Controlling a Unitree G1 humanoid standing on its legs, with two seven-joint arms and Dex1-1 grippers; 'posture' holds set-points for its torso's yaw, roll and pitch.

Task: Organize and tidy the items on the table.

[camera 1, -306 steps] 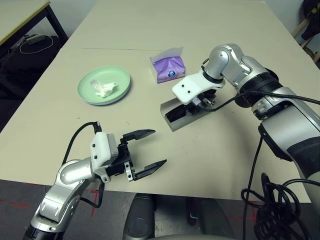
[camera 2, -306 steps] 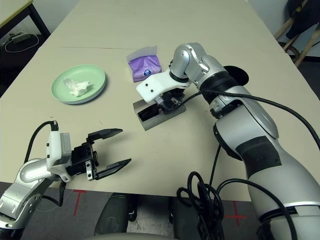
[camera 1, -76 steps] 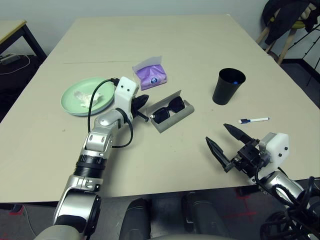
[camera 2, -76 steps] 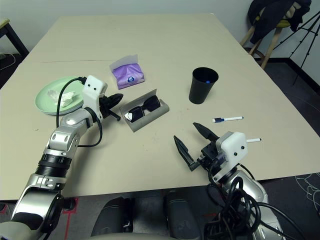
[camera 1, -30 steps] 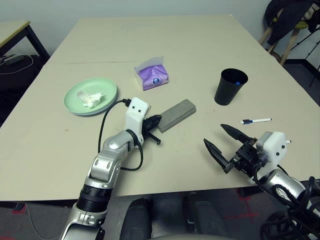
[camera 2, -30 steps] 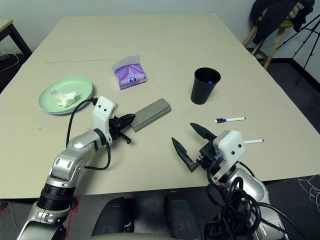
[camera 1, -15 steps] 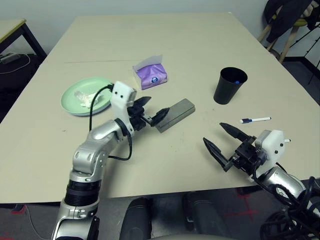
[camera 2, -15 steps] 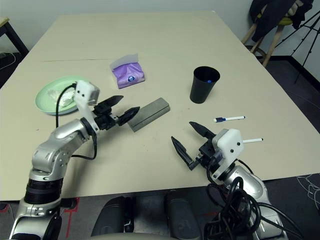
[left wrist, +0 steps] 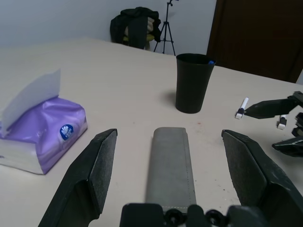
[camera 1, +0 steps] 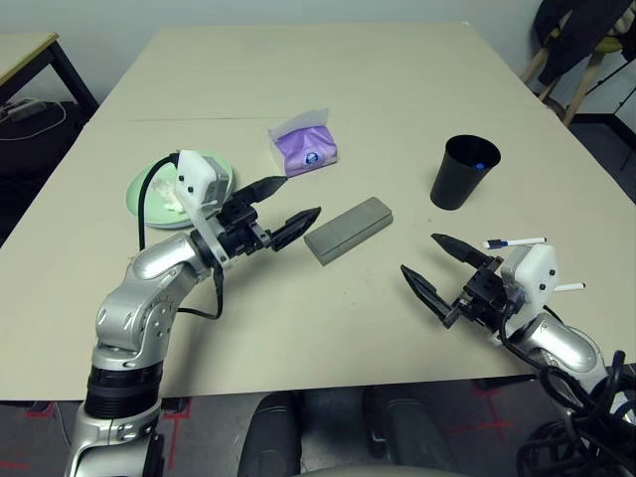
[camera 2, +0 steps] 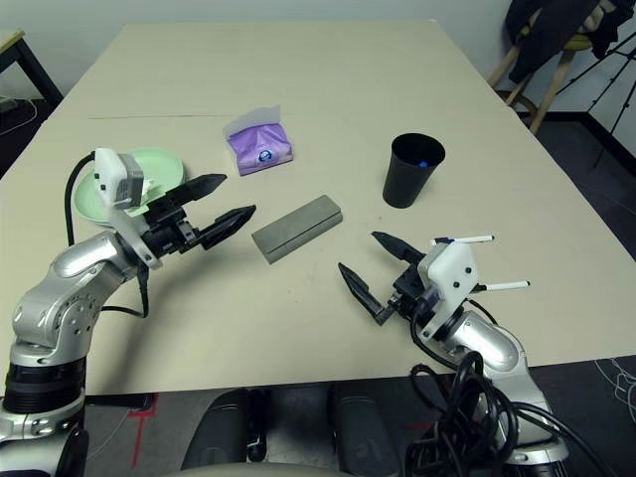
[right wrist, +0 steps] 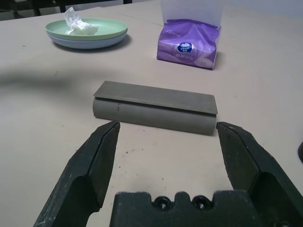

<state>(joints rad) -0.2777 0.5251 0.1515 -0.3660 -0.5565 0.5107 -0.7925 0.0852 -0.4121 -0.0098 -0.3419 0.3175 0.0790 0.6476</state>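
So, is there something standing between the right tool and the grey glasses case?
Nothing visible does. The right tool is open and faces the closed grey glasses case, with only bare table between them.

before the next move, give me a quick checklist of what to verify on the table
1. Grey oblong glasses case lid shut: ok, lying flat and closed.
2. Left gripper empty and off the case: ok, its jaws stand open and short of the case's near end.
3. Right gripper ready: ok, open and empty, with the case ahead of it.
4. Thin white marker pen still to be put away: not ok, it lies loose on the beige table beside the right arm.
5. Black cup upright: ok, something small and blue sits inside.
6. Crumpled white tissue on the stacked pale green and light blue plates: not ok, not yet cleared.
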